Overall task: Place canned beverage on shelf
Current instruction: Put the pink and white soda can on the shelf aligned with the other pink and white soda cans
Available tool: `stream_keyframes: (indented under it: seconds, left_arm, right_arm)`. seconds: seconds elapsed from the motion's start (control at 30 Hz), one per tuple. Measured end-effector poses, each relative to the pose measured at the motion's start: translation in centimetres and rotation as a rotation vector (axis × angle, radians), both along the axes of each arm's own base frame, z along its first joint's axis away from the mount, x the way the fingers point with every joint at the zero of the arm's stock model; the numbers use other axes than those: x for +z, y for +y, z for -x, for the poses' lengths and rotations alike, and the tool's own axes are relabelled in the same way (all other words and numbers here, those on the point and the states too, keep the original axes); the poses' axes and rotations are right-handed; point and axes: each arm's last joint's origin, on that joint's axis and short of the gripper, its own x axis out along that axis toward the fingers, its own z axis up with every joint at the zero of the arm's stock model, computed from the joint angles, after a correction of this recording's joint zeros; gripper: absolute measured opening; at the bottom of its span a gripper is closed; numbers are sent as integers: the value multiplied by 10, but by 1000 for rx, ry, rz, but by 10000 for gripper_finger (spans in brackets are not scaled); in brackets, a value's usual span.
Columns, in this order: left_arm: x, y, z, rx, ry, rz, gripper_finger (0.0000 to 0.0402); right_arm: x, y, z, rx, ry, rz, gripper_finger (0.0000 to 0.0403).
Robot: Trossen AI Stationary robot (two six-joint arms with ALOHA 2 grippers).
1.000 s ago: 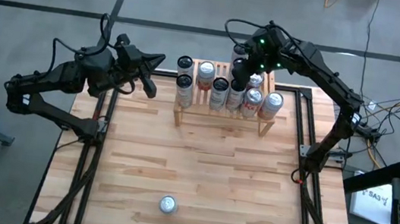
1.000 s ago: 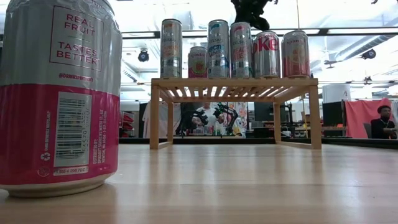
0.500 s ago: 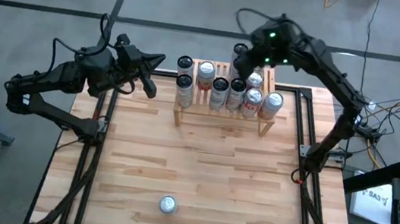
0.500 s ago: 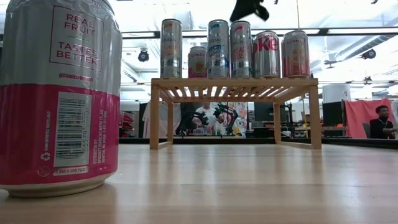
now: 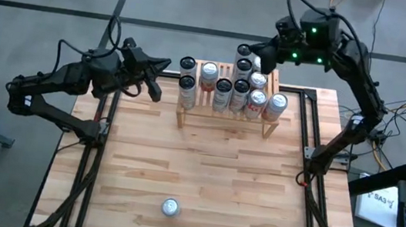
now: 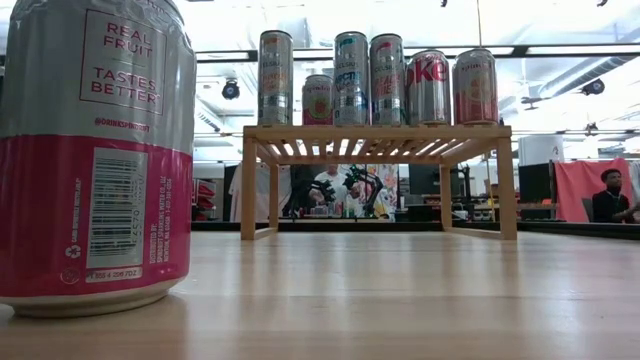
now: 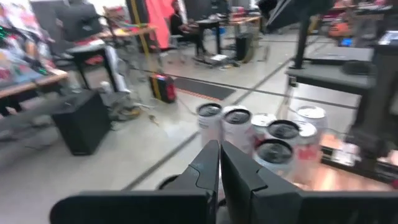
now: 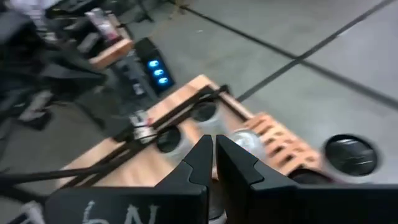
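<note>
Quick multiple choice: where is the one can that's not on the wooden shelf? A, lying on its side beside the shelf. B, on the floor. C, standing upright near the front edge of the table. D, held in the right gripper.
C: the lone can stands upright near the table's front edge, well apart from the shelf; the right gripper is shut on nothing.

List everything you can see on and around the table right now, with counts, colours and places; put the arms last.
shelf: one, light wood, slatted, far middle of the table.
cans on the shelf: at least eight, mostly silver with red or pink, standing upright in a cluster.
lone can: one, silver and pink, upright near the table's front edge, apart from the shelf.
table: one, pale wood planks.
person: one, far off in the room, seen in the low view.
left gripper: shut, empty, left of the shelf.
right gripper: shut, empty, above the shelf's back edge.
</note>
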Motion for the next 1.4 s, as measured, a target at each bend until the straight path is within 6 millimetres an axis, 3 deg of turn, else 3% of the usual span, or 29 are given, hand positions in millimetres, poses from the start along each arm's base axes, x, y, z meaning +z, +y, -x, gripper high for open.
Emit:
stream_keyframes:
  seconds: [0.4,0.7,1.03,1.2,1.4]
  left_arm:
    - [-14,-25,2,-266,55,229,0]
    - [-29,-72,1,-437,174,332,0]
    - [-53,-133,-4,-593,317,438,0]
    - [-68,-159,-14,-610,376,486,0]
    - [-85,-179,-25,-616,442,532,5]
  right_arm:
    - [-2,65,-27,296,-14,-86,12]
    - [-21,132,-64,410,72,-96,12]
    - [-65,212,-109,603,225,-73,12]
    - [-81,235,-119,648,282,-79,12]
    - [-80,247,-113,670,289,-97,12]
